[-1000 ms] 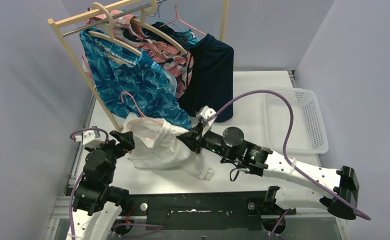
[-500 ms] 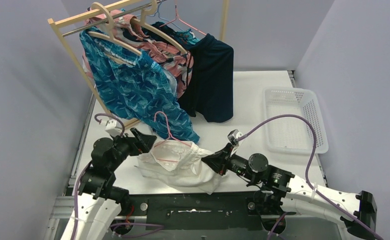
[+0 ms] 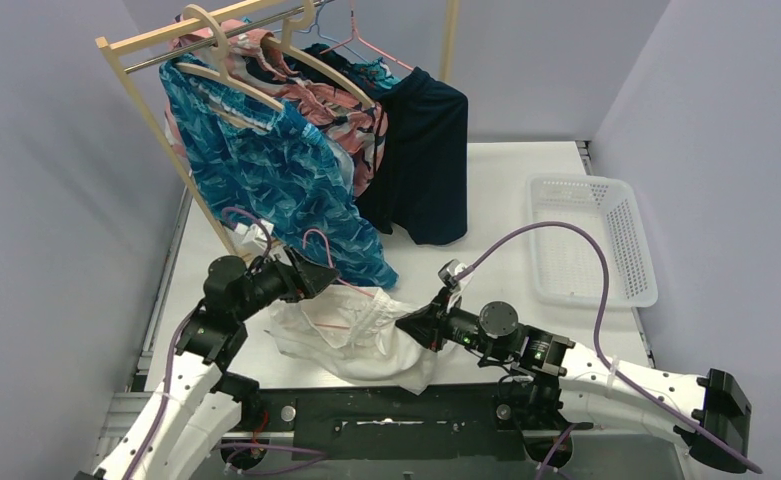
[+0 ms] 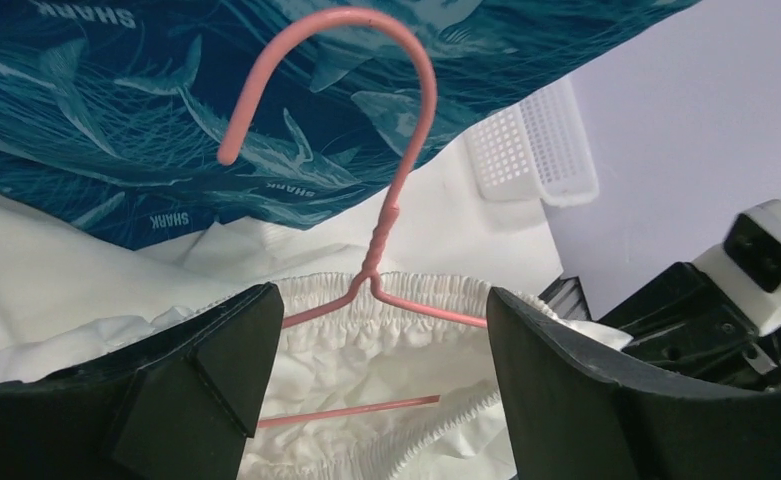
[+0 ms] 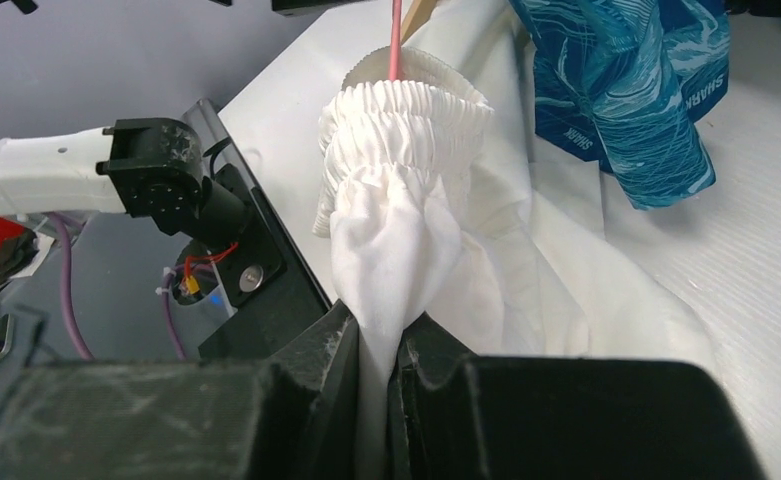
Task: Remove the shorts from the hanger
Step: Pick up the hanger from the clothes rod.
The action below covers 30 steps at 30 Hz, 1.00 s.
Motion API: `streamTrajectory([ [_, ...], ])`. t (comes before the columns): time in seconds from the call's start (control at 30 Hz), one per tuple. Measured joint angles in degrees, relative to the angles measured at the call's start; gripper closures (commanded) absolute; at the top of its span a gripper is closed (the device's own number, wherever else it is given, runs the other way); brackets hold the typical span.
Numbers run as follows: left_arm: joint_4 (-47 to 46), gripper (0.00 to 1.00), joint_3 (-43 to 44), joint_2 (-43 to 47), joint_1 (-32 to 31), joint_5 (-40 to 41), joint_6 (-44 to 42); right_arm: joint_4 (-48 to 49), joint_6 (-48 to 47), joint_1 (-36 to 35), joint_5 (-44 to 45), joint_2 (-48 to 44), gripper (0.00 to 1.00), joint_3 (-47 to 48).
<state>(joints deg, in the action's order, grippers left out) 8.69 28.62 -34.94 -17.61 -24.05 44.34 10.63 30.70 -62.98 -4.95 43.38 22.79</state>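
Note:
The white shorts [image 3: 361, 330] hang bunched above the table near the front edge, still threaded on a pink wire hanger [image 3: 318, 250]. My right gripper [image 3: 411, 325] is shut on a pinch of the white shorts [image 5: 396, 250]. My left gripper [image 3: 316, 275] is open at the hanger's end of the shorts; in the left wrist view the hanger [image 4: 386, 230] and the elastic waistband [image 4: 396, 310] sit between its spread fingers [image 4: 216, 370], not touching. The teal shark-print shorts [image 4: 166, 110] hang just behind.
A wooden clothes rack [image 3: 156, 110] at the back left holds blue wave-patterned shorts [image 3: 266, 170], pink floral shorts [image 3: 351, 115] and dark navy shorts [image 3: 426, 160] on hangers. A white mesh basket [image 3: 591, 240] stands on the right of the table.
The right arm has lowered the white shorts and hanger toward the front edge. The left gripper has come up to the hanger's hook; the right arm has shifted slightly right.

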Motion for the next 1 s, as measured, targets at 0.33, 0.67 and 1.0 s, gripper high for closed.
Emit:
streamTrajectory([
  [0.33,0.28,0.49,0.66,-8.68,-5.2,6.71,-5.22,-1.81,0.09,0.66,-3.76,3.04,1.0,2.73],
  [0.67,-0.87,1.0,-0.2,-3.76,-5.6,10.23,-6.14,-2.25,0.11,0.83,-5.68,5.11,0.92,4.44],
  [1.0,9.42,1.0,2.43,2.47,-5.53,16.85,-12.11,-17.81,1.57,1.53,1.29,10.36,0.24,18.73],
])
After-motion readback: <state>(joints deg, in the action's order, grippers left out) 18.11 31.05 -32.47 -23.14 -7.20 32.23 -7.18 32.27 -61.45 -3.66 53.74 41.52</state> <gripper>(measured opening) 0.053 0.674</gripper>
